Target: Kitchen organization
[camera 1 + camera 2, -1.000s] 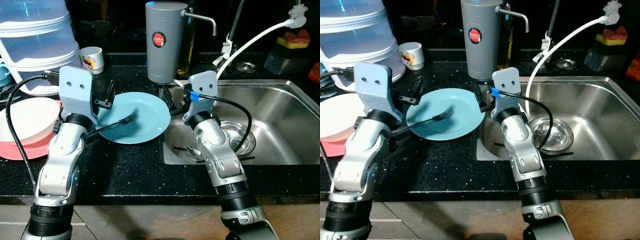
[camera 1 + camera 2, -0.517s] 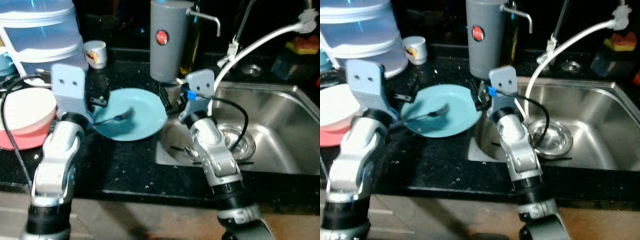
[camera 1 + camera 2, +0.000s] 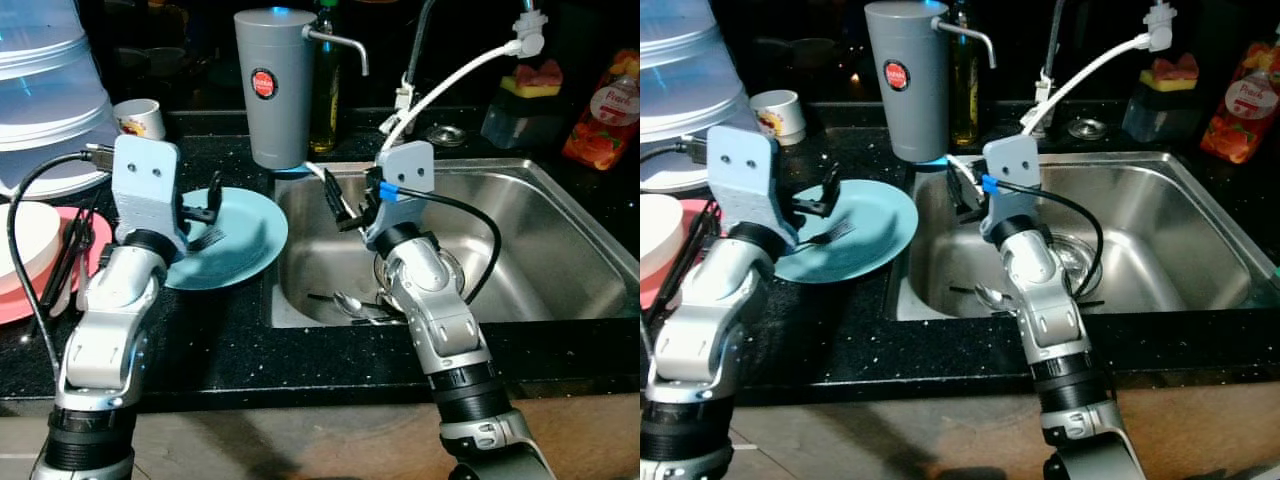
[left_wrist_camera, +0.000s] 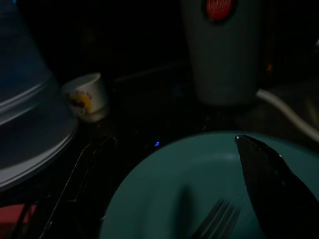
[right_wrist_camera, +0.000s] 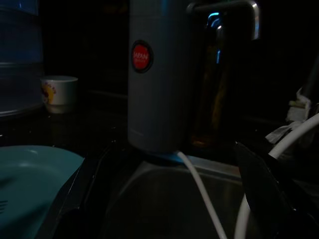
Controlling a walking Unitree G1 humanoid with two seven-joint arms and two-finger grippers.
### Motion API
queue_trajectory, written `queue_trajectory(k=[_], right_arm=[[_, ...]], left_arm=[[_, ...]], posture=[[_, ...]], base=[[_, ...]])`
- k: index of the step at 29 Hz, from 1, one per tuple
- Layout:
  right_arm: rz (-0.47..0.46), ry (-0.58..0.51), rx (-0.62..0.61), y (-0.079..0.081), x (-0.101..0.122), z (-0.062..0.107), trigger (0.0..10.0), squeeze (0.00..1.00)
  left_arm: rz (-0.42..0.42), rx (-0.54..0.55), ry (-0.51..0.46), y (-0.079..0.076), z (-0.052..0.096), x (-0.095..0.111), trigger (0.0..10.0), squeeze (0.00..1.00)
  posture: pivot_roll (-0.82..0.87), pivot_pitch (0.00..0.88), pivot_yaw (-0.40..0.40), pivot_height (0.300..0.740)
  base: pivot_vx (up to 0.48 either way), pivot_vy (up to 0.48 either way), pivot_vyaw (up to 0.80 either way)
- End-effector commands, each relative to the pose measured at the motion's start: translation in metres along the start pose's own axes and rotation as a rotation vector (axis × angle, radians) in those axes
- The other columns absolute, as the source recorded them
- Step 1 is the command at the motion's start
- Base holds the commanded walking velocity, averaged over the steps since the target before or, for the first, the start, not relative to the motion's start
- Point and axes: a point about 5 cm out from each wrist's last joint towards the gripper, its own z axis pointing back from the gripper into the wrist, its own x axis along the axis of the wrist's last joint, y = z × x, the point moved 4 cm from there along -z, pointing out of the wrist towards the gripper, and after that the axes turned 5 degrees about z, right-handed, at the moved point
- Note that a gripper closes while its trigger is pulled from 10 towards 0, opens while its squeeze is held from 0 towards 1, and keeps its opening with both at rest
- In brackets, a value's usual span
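1. The left gripper (image 3: 205,205) hovers over the near-left part of a teal plate (image 3: 245,240) that lies on the black speckled surface (image 3: 230,340), just left of the sink (image 3: 540,250).
2. Its two black fingers stand apart; nothing is clamped between them.
3. A black fork (image 3: 828,235) lies on the plate just below that gripper, tines pointing away from the robot; whether a finger touches it cannot be told.
4. In the left wrist view one black finger (image 4: 271,184) juts over the plate, with the fork tines (image 4: 219,221) just beside it.
5. The right gripper (image 3: 340,205) hangs over the sink's left edge, its fingers spread, holding nothing.
6. Below and behind that gripper, in the basin, lie a spoon (image 3: 350,303) and other cutlery beside a round metal bowl (image 3: 1075,252).
7. Ahead of the right gripper stands a grey water dispenser (image 3: 268,85) with a red round label and a metal spout; a white hose (image 3: 450,85) arcs from above the sink down past it.
8. Ahead of the left gripper, well apart, sits a small white cup (image 3: 140,118); to its left are stacked clear plastic containers (image 3: 50,90).
9. Farther left of the left gripper, a white bowl (image 3: 25,240) rests on a pink plate (image 3: 40,300), with black utensils (image 3: 68,255) lying across them.
10. Far right of the right gripper stand a red-labelled bottle (image 3: 600,110) and a sponge holder (image 3: 525,95).
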Motion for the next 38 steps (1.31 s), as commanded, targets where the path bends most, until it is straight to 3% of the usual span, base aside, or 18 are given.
queue_trajectory(k=[1,11,12,15,18,19,20,23,26,28,38], right_arm=[[-0.011,0.025,-0.001,-0.001,-0.004,-0.001,10.0,0.00],[-0.010,0.041,0.002,-0.002,-0.006,-0.001,10.0,0.00],[-0.007,0.046,0.006,-0.002,-0.007,0.000,10.0,0.00],[0.002,0.058,0.021,0.000,-0.009,0.001,10.0,0.00],[0.002,0.062,0.034,0.001,-0.010,0.002,10.0,0.00],[0.002,0.062,0.034,0.001,-0.010,0.002,10.0,0.00],[0.000,0.067,0.043,0.002,-0.011,0.002,10.0,0.00],[0.000,0.067,0.043,0.002,-0.011,0.002,10.0,0.00],[-0.001,0.073,0.054,0.004,-0.011,0.003,10.0,0.00],[0.002,0.082,0.073,0.006,-0.011,0.003,10.0,0.00],[0.006,0.092,0.095,0.008,-0.012,0.004,10.0,0.00]], left_arm=[[-0.040,-0.071,0.031,-0.006,-0.003,-0.003,10.0,1.00],[-0.025,-0.107,0.102,0.004,-0.004,-0.010,10.0,1.00],[-0.067,-0.116,0.128,0.007,-0.003,-0.014,10.0,0.00],[-0.140,-0.156,0.195,0.025,0.002,-0.023,10.0,0.00],[-0.083,-0.155,0.218,0.044,0.003,-0.019,10.0,0.00],[-0.083,-0.155,0.218,0.044,0.003,-0.019,10.0,0.00],[-0.093,-0.238,0.266,0.045,0.009,-0.023,10.0,0.00],[-0.093,-0.238,0.266,0.045,0.009,-0.023,10.0,0.00],[-0.137,-0.319,0.330,0.042,0.017,-0.032,10.0,0.00],[-0.123,-0.404,0.441,0.039,0.027,-0.041,10.0,0.00],[-0.038,-0.491,0.505,0.042,0.026,-0.028,10.0,0.00]], posture=[[0.07,0.000,-0.023,0.740],[0.06,0.000,-0.008,0.740],[0.06,0.000,-0.008,0.740],[0.06,0.000,-0.013,0.740],[0.07,0.000,-0.019,0.740],[0.07,0.000,-0.019,0.740],[0.07,0.000,-0.023,0.740],[0.07,0.000,-0.023,0.740],[0.07,0.000,-0.027,0.740],[0.06,0.000,-0.024,0.740],[0.06,0.000,-0.019,0.740]], base=[[0.000,0.000,0.00],[0.000,0.000,0.00],[0.000,0.000,0.00],[0.000,0.000,0.00],[0.000,0.000,0.00],[0.000,0.000,0.00],[0.000,0.000,0.00],[0.000,0.000,0.00],[0.000,0.000,0.00],[0.000,0.000,0.00],[0.000,0.000,0.00]])
